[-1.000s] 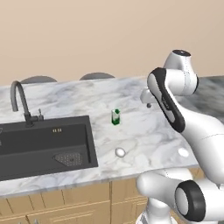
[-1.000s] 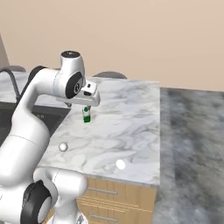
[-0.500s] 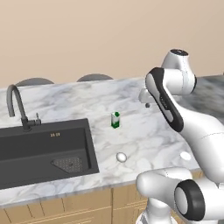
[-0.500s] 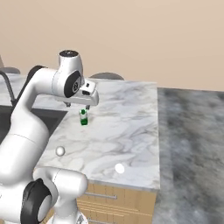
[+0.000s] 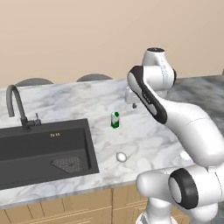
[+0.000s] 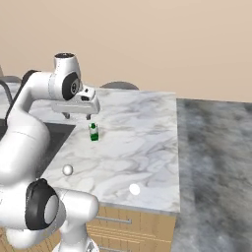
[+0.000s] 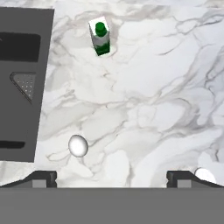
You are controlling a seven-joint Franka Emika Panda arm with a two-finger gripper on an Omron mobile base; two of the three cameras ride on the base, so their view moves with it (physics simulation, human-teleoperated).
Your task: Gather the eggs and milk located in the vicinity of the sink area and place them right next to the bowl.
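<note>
A: How is the bench (image 5: 65, 103) laid out around the sink (image 5: 43, 151)?

B: Beside the sink's rim, a milk carton (image 5: 115, 120) is stood upright; an egg (image 5: 121, 156) is seen nearer the front edge. The end effector (image 6: 78, 116) is held wide open and empty, above and in front of the carton.

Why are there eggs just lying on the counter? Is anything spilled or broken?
Nothing looks spilled or broken. Two eggs lie loose on the marble counter, with nothing to stop them rolling; one sits near the front edge. The milk carton stands upright.
</note>
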